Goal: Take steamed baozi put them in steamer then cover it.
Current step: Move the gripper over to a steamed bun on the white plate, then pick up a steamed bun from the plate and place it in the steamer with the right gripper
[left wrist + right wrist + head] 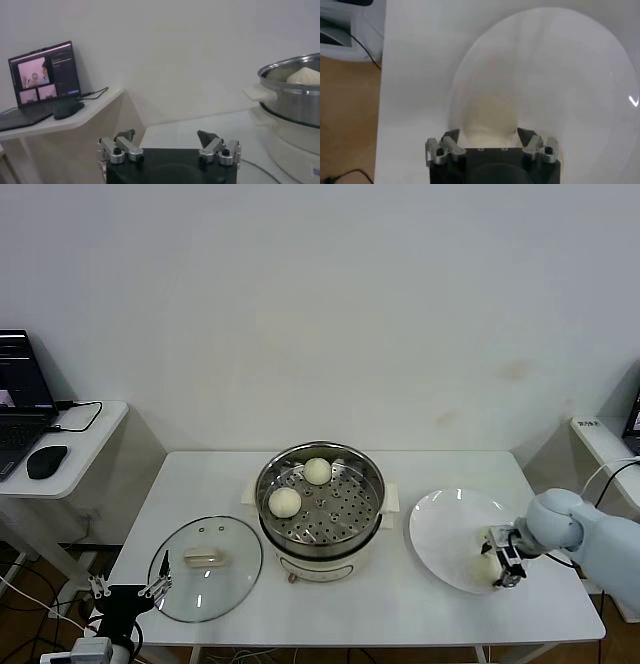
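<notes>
Cream-white dough bun (489, 120) sits between the jaws of the right gripper (502, 558), which are closing around it on the flat white plate (450, 529), right of the shiny stainless-steel steamer (320, 502). Two buns (285, 502) already lie on the steamer's perforated tray. A soft, centred squeeze and a straight lift should clear the steel rim. Left of the steamer, the clear glass lid (205, 569) lies flat; the left gripper (130, 588) waits released beside it, near the table's edge.
</notes>
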You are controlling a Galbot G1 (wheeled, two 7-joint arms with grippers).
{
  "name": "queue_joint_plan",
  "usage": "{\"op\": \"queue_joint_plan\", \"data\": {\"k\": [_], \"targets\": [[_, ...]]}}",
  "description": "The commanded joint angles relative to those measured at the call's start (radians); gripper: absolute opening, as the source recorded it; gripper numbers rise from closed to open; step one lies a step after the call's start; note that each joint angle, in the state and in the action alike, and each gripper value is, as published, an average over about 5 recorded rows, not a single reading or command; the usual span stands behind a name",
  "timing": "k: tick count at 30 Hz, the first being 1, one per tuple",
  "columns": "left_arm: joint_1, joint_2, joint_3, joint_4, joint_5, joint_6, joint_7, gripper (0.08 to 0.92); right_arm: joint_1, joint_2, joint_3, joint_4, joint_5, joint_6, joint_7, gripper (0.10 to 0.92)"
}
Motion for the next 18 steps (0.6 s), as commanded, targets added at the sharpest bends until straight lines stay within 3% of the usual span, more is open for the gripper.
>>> {"op": "queue_joint_plan", "data": {"k": [1,6,18], "targets": [[0.004,0.001,-0.001,-0.003,0.000,0.000,0.000,0.823,0.000,0.015,0.002,-0.016,0.008,-0.006,-0.006,0.608],[0.004,0.001,-0.003,-0.009,-0.001,0.001,0.000,0.823,0.056,0.009,-0.007,-0.015,0.025,-0.008,-0.024,0.564],[0.007,0.004,-0.003,-0.020,-0.004,0.000,0.000,0.823,0.365,0.002,-0.063,-0.022,0.154,-0.018,-0.072,0.562]]}}
